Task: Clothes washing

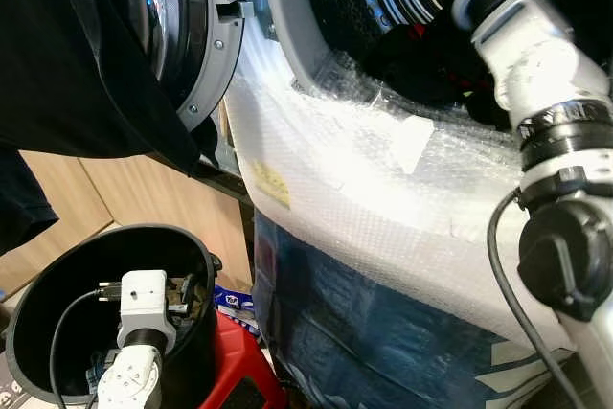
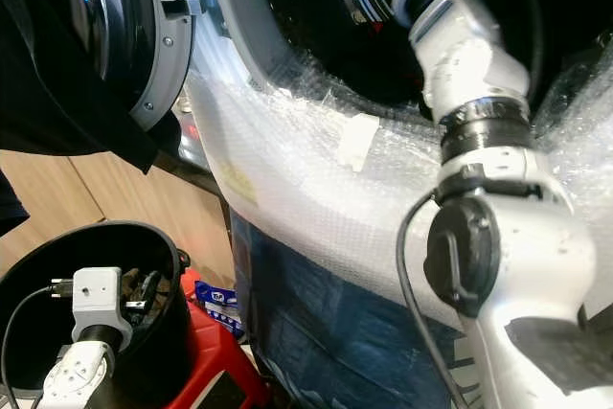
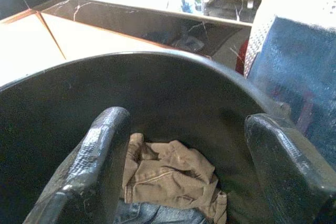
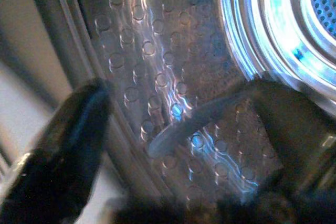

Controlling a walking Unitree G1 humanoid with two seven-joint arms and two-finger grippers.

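Bubble-wrapped washer (image 1: 383, 189) front | left tool (image 3: 184, 166) wide above bucket (image 1: 57, 284) clothes (image 3: 168, 177), ready to grasp | right tool (image 4: 173, 145) wide inside drum (image 4: 173, 51)

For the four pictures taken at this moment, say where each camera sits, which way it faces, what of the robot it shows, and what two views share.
Left eye, head: down at the bubble-wrapped washer; both arms.
Right eye, head: same scene, right arm large.
Left wrist: into the black bucket at tan clothing; left claw open.
Right wrist: inside the steel drum; right claw open.
Shared: the bucket, in eye and left wrist views.
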